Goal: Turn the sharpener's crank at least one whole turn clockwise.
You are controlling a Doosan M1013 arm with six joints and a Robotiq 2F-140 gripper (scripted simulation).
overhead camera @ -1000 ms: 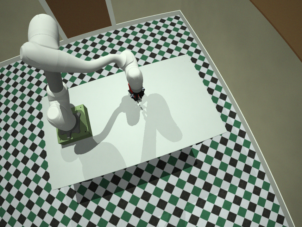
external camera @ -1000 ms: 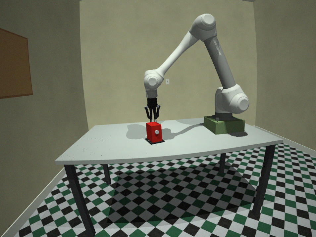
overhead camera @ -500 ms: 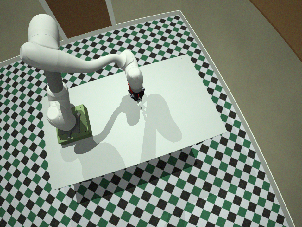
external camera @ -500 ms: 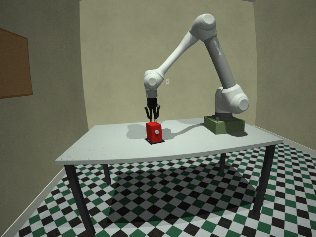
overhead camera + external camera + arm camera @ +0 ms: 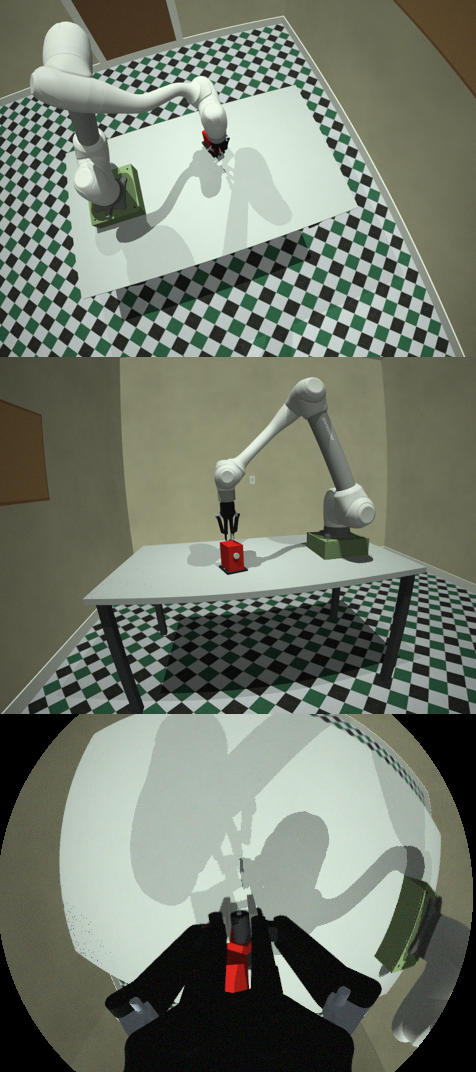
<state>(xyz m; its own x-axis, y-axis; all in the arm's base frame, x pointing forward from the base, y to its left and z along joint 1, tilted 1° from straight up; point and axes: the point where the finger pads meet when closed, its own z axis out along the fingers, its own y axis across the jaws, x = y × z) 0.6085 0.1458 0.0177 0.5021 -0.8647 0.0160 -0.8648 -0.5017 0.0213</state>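
One red pencil sharpener (image 5: 231,556) stands on its dark base near the middle of the one table (image 5: 161,580), and above its far end the single gripper (image 5: 228,536) hangs fingers-down, closed on the grey crank knob (image 5: 239,924), while one green pedestal (image 5: 337,544) carries the arm.

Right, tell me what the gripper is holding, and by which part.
The gripper is shut on the crank's knob, a fingertip on either side, beside the red sharpener.
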